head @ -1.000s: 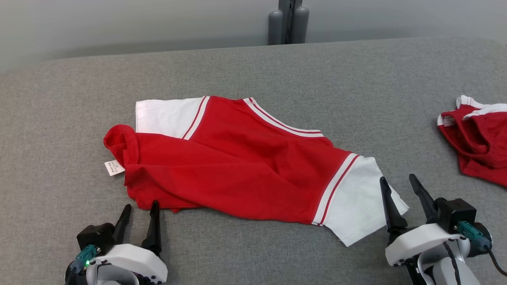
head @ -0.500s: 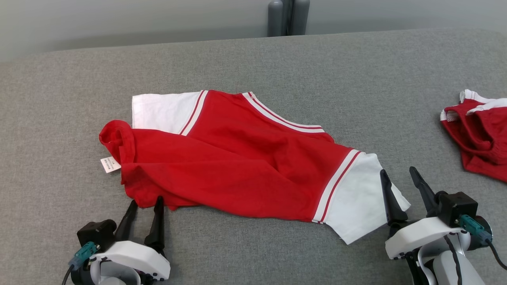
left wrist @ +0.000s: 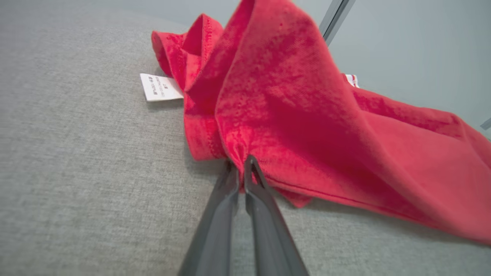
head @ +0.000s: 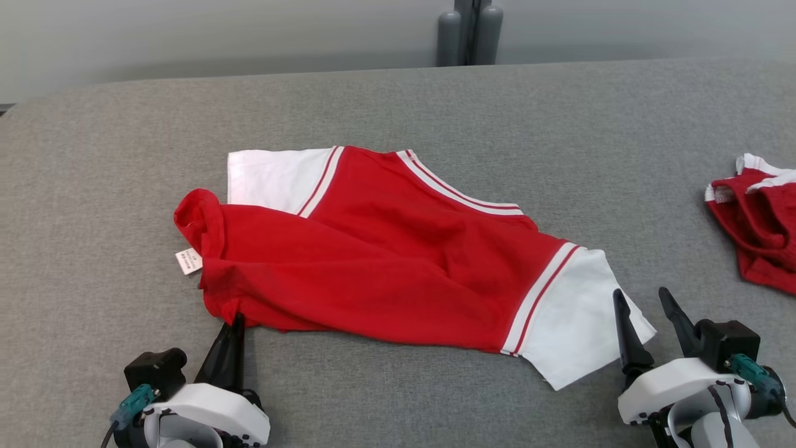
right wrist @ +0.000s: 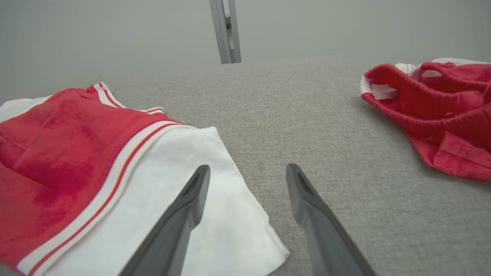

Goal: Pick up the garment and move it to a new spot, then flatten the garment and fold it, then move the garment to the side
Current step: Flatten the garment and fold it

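The garment (head: 385,261) is a red shirt with white, red-striped sleeves, lying rumpled across the grey table (head: 398,99). My left gripper (head: 236,323) is shut on the garment's near red hem at its lower left corner; in the left wrist view the fingertips (left wrist: 245,172) pinch the red cloth (left wrist: 299,115) beside a white label (left wrist: 159,87). My right gripper (head: 643,297) stands open at the white sleeve's (head: 575,323) near corner. In the right wrist view my right gripper (right wrist: 247,170) has its left finger (right wrist: 188,207) over the white sleeve (right wrist: 184,184) and its right finger over bare table.
A second red and white garment (head: 762,221) lies crumpled at the table's right edge, also in the right wrist view (right wrist: 433,111). A grey post (head: 469,31) stands behind the table's far edge against a pale wall.
My left gripper closed on the red hem. The right gripper stayed open by the white sleeve. The head camera shifted slightly.
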